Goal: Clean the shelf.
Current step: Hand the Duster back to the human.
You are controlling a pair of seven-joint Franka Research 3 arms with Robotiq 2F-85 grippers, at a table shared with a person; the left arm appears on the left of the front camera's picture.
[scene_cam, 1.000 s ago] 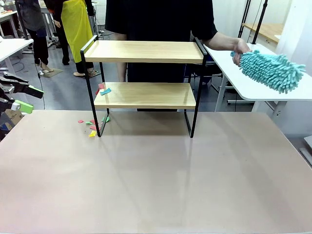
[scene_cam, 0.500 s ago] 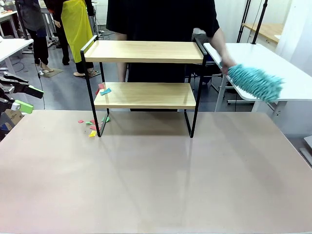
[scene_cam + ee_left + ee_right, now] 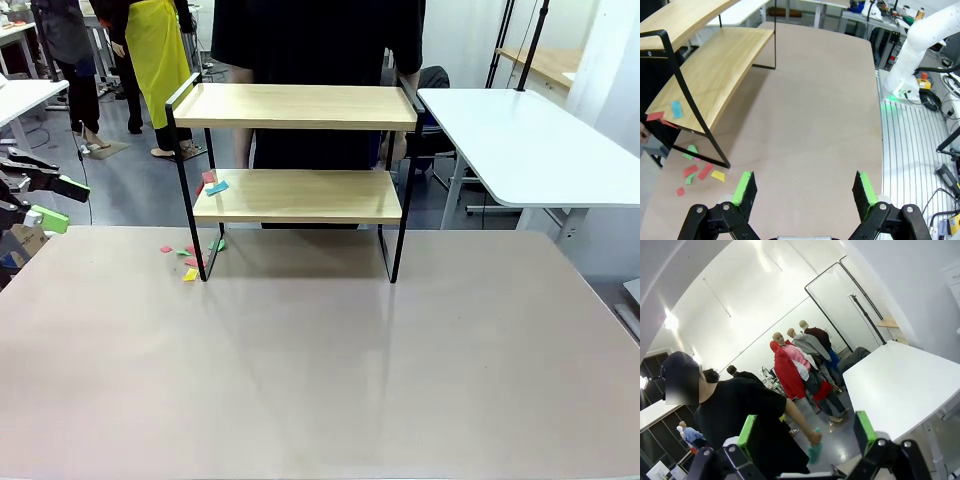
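The shelf [image 3: 296, 107] stands at the far middle of the tan table, two light wooden boards in a black frame. Coloured paper scraps [image 3: 213, 185] lie at the left end of its lower board, and more scraps [image 3: 188, 264] lie on the table by its left front leg. My left gripper [image 3: 58, 203] hovers open at the table's left edge, well clear of the shelf. In the left wrist view the left gripper [image 3: 805, 189] is open over bare table, with the shelf [image 3: 715, 70] and scraps [image 3: 699, 171] ahead to its left. My right gripper [image 3: 806, 429] is open and points up at the person.
A person in black [image 3: 320, 40] stands right behind the shelf. In the right wrist view the person's hand holds a teal thing [image 3: 814, 452] low at their side. A white table [image 3: 520, 140] stands at the far right. The right arm's base [image 3: 920, 50] rises beyond the table edge.
The person swung the teal fluffy duster from above the white table down and back toward their body; it has left the front view. Neither gripper has moved.
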